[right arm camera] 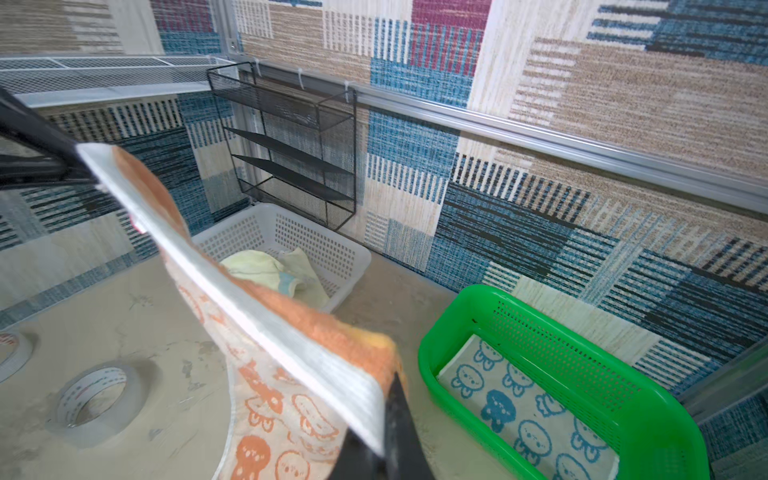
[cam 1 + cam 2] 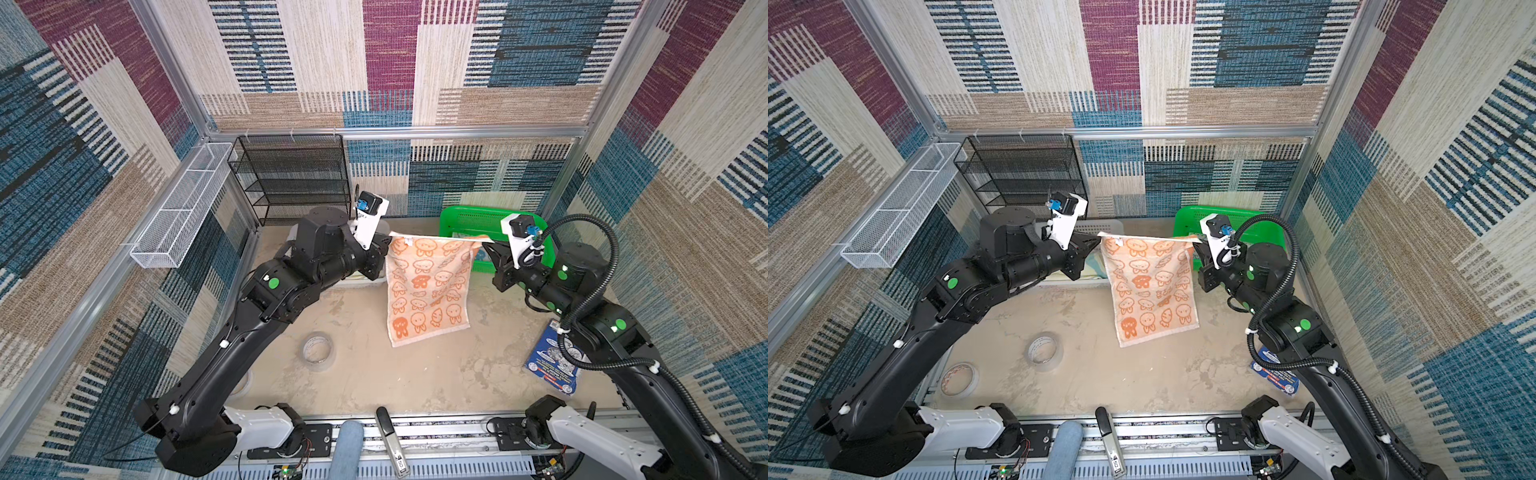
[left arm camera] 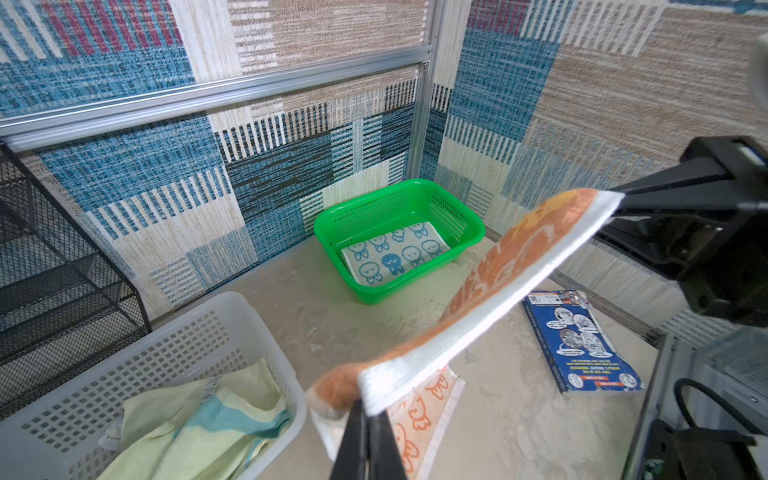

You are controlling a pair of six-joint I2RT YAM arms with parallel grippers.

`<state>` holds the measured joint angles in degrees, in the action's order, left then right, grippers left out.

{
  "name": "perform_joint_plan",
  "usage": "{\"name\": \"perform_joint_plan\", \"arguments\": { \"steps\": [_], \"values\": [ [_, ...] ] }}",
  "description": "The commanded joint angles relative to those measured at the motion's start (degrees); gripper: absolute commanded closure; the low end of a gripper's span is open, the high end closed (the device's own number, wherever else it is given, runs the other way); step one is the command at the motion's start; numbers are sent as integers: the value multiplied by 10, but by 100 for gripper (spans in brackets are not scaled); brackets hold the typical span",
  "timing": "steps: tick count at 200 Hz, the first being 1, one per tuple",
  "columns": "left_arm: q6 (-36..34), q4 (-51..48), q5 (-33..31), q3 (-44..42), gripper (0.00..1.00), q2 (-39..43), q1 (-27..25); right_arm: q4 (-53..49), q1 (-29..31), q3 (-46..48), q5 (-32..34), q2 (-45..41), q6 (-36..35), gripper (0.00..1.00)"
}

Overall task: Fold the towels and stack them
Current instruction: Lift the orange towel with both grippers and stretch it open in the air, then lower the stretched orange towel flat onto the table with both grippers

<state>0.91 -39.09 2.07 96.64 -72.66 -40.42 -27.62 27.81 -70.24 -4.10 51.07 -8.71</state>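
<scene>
**Tabletop (image 2: 374, 382), front to back.** By the front edge you find a tape roll (image 2: 318, 352). A second tape roll (image 2: 959, 380) lies toward the front left corner, clear of the left arm in a top view.

Along the right edge lies a book (image 2: 548, 361), crossed by the right arm's cable in both top views (the left wrist view shows its cover unobstructed).

Over the middle, the orange towel (image 2: 428, 286) hangs in the air by its top corners. The left gripper (image 2: 390, 237) and right gripper (image 2: 484, 241) each pinch one corner, fingers pressed together on the cloth. You cannot tell whether its lower hem touches the tabletop.

At the back edge the left arm hides most of the white basket (image 3: 166, 345). Only the wrist views show the yellow-teal towel (image 3: 208, 424) crumpled inside it.

In the back right corner the green basket (image 3: 399, 183) holds the blue-bunny towel (image 3: 395, 253), lying flat. A black mesh shelf (image 2: 291, 178) stands against the back wall.
</scene>
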Motion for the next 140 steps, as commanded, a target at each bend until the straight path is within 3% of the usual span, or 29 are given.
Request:
{"name": "perform_joint_plan", "arguments": {
  "steps": [1,39,99,140],
  "values": [
    [-1,-2,21,3,100,20,1,-31,1,-23,-73,-11,-6,100],
    [0,3,59,11,100,57,1,-38,1,-63,-191,-22,-6,100],
    [22,25,105,-22,100,148,1,-32,1,-81,-290,-35,8,100],
    [26,19,90,-25,100,160,1,-37,1,-77,-276,-49,32,100]
  ]
}}
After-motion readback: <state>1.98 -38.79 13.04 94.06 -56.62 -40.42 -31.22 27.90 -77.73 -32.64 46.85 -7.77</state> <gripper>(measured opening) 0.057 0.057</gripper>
